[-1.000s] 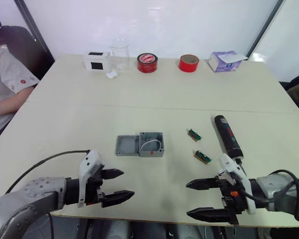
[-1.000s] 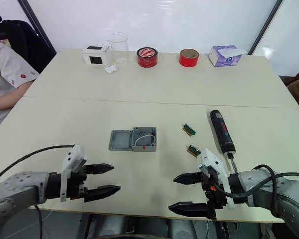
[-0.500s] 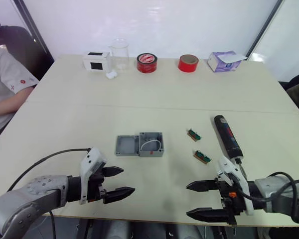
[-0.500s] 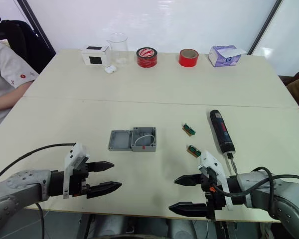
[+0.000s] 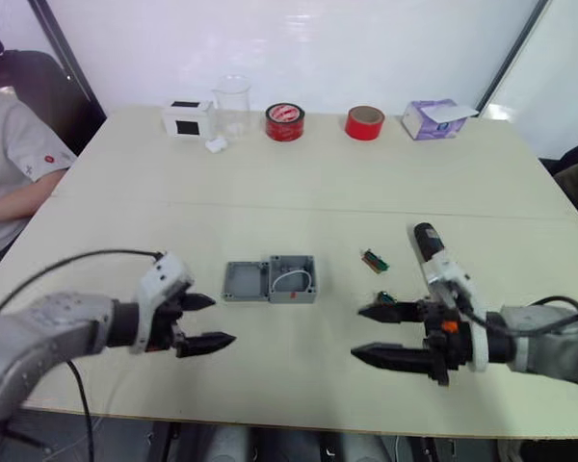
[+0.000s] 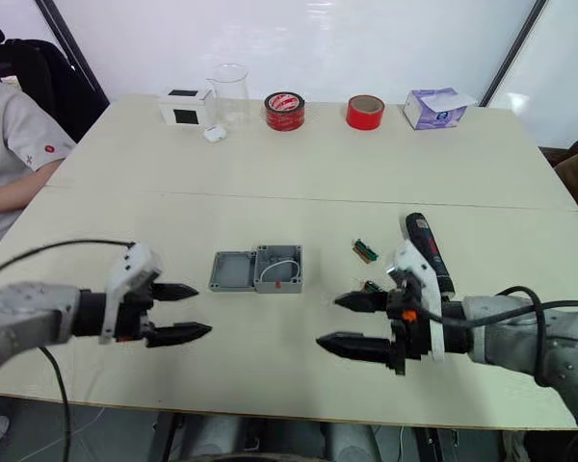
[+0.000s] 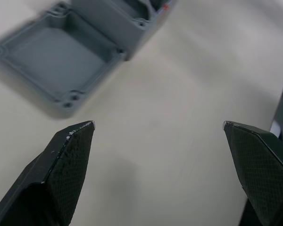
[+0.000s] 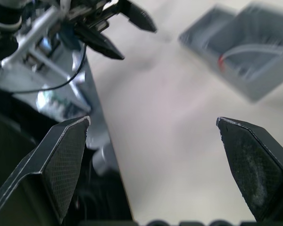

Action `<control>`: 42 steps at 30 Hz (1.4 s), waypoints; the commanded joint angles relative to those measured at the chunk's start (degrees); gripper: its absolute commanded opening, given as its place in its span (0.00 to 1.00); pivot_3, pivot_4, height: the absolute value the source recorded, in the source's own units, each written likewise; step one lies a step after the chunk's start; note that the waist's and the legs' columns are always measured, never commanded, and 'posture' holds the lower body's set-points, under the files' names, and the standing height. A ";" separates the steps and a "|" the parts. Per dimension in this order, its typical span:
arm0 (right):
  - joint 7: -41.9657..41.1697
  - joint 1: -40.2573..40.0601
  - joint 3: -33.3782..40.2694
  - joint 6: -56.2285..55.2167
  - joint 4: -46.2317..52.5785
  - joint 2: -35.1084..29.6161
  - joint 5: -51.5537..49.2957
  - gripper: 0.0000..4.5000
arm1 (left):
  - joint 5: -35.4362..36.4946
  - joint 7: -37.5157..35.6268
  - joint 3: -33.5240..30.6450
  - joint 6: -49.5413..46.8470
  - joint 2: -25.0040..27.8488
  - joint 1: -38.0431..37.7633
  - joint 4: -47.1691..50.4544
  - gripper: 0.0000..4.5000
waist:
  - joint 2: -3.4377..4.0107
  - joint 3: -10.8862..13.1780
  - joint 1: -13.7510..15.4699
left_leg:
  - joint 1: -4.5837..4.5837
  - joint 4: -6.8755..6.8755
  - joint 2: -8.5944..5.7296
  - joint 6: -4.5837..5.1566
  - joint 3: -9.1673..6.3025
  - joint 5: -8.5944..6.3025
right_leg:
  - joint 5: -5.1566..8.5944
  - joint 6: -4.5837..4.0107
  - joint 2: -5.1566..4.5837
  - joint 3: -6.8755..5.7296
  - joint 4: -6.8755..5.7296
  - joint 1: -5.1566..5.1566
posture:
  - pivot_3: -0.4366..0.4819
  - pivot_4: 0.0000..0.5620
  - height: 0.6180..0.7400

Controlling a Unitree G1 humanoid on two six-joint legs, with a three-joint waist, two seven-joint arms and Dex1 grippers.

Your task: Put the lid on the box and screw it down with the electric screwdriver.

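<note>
Looking down over the table, I saw the lid lying flat and touching the left side of the box. My left gripper hovered near the lid, fingers spread and empty. My right gripper was likewise spread wide, with the electric screwdriver lying behind it.

A lab or test room for electronics assembly: a plain pale table stands before a bare white wall with dark frame bars. Along its far edge sit two red tape rolls, a clear beaker, a tissue box and a small white box, with green circuit boards nearer. A seated person watches from the side.
</note>
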State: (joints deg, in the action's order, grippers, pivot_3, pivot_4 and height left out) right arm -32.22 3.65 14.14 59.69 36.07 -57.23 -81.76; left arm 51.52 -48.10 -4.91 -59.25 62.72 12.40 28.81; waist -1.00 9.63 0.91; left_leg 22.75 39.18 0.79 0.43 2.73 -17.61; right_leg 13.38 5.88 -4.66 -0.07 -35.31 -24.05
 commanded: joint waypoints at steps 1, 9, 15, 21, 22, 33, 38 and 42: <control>8.57 4.98 0.72 -3.99 1.42 3.20 0.90 1.00 | -6.62 -8.87 8.91 1.93 1.36 19.57 -7.61 0.99 | -0.07 -0.02 0.17 | 0.06 0.02 -0.06 0.00 0.03 0.00 | 0.00 0.00 0.01 -0.04 0.04 -0.01 | 0.48 0.27 1.00; 8.62 6.43 -9.16 -4.81 7.66 2.66 16.44 1.00 | -27.03 -24.00 34.16 11.52 -12.01 45.81 -22.37 0.99 | -0.08 -0.06 -0.20 | 0.53 0.08 -0.21 0.11 0.14 -0.05 | -0.13 0.24 0.00 0.00 0.10 -0.35 | 0.48 0.27 1.00; 8.79 1.95 -11.33 -5.88 10.64 3.61 22.78 1.00 | -34.48 -29.71 42.95 13.62 -19.45 49.93 -25.20 0.99 | -0.08 -0.05 -0.27 | 0.62 0.17 -0.20 0.13 0.09 -0.05 | -0.13 0.25 -0.01 0.00 0.08 -0.47 | 0.48 0.27 1.00; 11.82 -1.84 -11.30 -6.80 13.11 7.24 24.75 1.00 | -40.37 -30.32 47.86 12.18 -22.66 49.96 -23.64 0.99 | -0.08 -0.05 -0.20 | 0.60 0.18 -0.15 0.14 -0.12 -0.05 | -0.13 0.25 0.02 0.01 0.03 -0.46 | 0.48 0.27 1.00; 12.04 -2.44 -11.22 -6.98 13.25 7.72 25.32 1.00 | -40.52 -30.32 48.06 11.58 -23.20 49.67 -23.10 0.99 | -0.08 -0.05 -0.20 | 0.60 0.19 -0.15 0.14 -0.12 -0.05 | -0.13 0.25 0.01 0.01 0.02 -0.46 | 0.48 0.27 1.00; 11.89 -4.65 -11.15 -8.59 12.66 10.83 28.72 1.00 | -45.45 -27.52 50.02 11.16 -29.51 48.11 -24.85 0.67 | -0.08 -0.05 -0.37 | 0.62 0.34 -0.15 0.17 -0.15 -0.08 | -0.13 0.26 0.02 0.01 -0.04 -0.45 | 0.48 0.27 1.00; 13.23 -3.71 -11.21 -7.64 12.52 12.25 28.81 1.00 | -47.48 -28.68 51.10 13.07 -28.85 46.67 -25.68 0.20 | -0.07 -0.06 -0.23 | 0.60 0.36 -0.12 0.18 -0.17 -0.08 | -0.13 0.25 0.06 0.01 -0.12 -0.45 | 0.48 0.27 1.00; 13.42 -3.75 -10.14 -7.41 12.13 12.15 28.70 1.00 | -48.57 -29.09 50.94 13.36 -29.34 46.10 -26.12 0.01 | 0.10 -0.19 0.03 | 0.60 0.48 -0.12 0.21 -0.24 -0.10 | -0.12 0.25 0.03 -0.06 -0.09 -0.32 | 0.48 0.27 1.00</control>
State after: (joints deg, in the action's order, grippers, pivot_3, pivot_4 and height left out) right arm -18.83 0.02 2.52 52.44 47.17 -45.22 -52.99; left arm 3.49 -76.52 45.41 -46.01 33.95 59.21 2.76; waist -0.90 9.44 0.94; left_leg 23.35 39.72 0.67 0.71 2.50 -17.75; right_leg 13.26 6.12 -4.65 -0.13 -35.40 -24.36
